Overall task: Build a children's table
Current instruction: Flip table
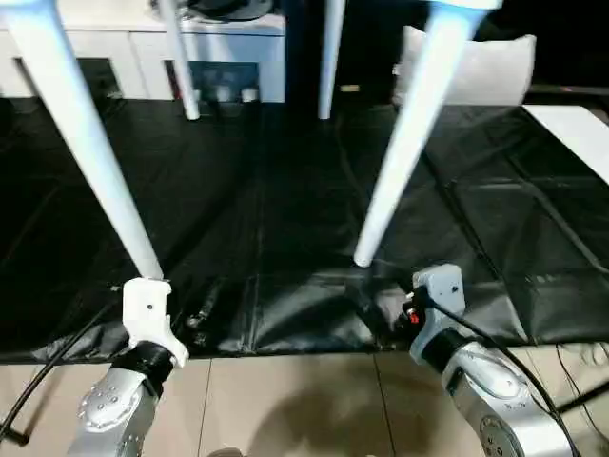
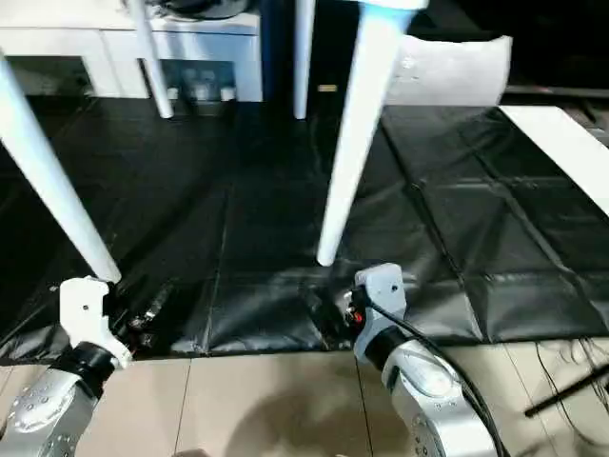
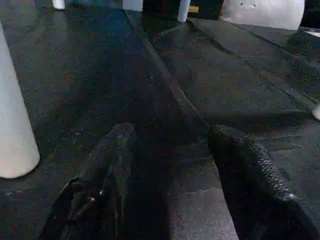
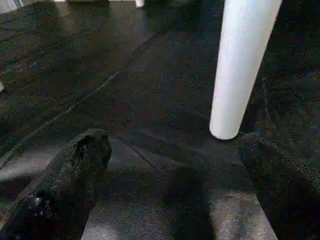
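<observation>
the children's table (image 1: 409, 124) stands upright on its four smooth, white, tapered round legs, their narrow feet planted on the large work table's black cover (image 1: 285, 190), a creased, faintly shiny sheet with fold lines. the near right leg (image 4: 240, 70) comes down just ahead of the right gripper (image 4: 175, 150), whose rough, matt black fingers (image 4: 85, 155) are spread wide with nothing between them. the near left leg (image 3: 15, 130) stands just beside the left gripper (image 3: 170, 150), its textured fingers (image 3: 250, 165) about half apart and empty. pale floor tiles (image 1: 285, 400) lie below.
</observation>
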